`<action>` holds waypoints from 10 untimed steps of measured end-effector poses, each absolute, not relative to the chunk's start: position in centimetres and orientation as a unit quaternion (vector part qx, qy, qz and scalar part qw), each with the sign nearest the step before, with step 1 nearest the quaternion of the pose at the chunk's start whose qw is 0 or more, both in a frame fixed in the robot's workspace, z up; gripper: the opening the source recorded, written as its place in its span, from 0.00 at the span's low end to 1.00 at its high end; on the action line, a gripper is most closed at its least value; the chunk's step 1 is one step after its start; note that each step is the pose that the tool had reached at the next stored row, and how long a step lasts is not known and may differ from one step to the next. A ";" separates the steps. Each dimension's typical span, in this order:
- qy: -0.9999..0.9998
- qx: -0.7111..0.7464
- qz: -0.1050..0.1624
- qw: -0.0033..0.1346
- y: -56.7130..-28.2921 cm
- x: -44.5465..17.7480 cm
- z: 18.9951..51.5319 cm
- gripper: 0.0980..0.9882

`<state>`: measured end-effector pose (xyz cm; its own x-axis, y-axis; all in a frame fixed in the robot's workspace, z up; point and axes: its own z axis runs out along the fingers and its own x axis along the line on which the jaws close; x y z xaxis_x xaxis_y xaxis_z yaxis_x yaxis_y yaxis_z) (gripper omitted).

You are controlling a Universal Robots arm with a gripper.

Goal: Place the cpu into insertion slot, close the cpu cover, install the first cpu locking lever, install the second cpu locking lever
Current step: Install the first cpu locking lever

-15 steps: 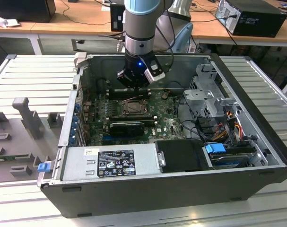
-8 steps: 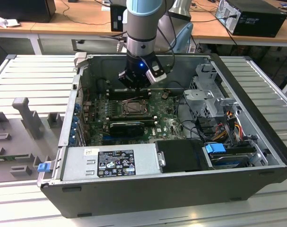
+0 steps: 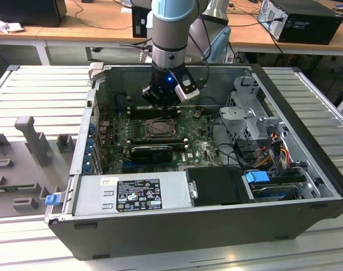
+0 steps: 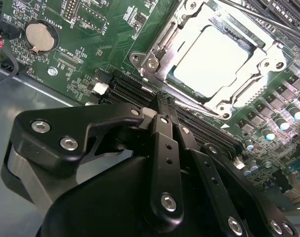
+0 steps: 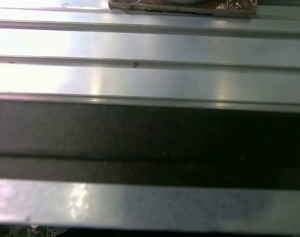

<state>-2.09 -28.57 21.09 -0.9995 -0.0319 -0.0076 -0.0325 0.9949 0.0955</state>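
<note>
The arm hangs over the open case (image 3: 307,186), with the gripper (image 3: 160,104) low over the far edge of the board (image 3: 120,141), just behind the socket (image 3: 159,129) in the exterior view.

In the second wrist view, the gripper (image 4: 162,106) has its fingers (image 4: 164,143) drawn together into a narrow stack, tips pressed side by side, with nothing held between them. The fingertips sit just beside the near edge of the socket, over the dark memory slots (image 4: 135,91).

The cpu (image 4: 211,61) lies flat in the socket, its pale metal top facing up. The cover (image 4: 164,54) lies down around it, the frame bordering the chip on all sides, with the chip top showing through the square opening. A thin lever (image 4: 199,106) runs along the socket edge closest to the fingertips; whether it is latched cannot be told.

A round coin cell (image 4: 40,35) sits on the board well apart from the socket.

The first wrist view shows ribbed metal table slats (image 5: 150,44) and a dark case wall (image 5: 150,143).
</note>
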 end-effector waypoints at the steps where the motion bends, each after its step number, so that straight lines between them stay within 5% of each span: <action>1: 0.999 -0.016 0.048 0.003 -28.6 -2.1 21.0 0.01; 10: 0.999 -0.016 0.048 0.003 -28.6 -2.0 20.4 0.01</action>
<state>-2.01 -28.57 20.44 -0.9995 -0.0319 -0.0074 -0.0324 0.9949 0.0952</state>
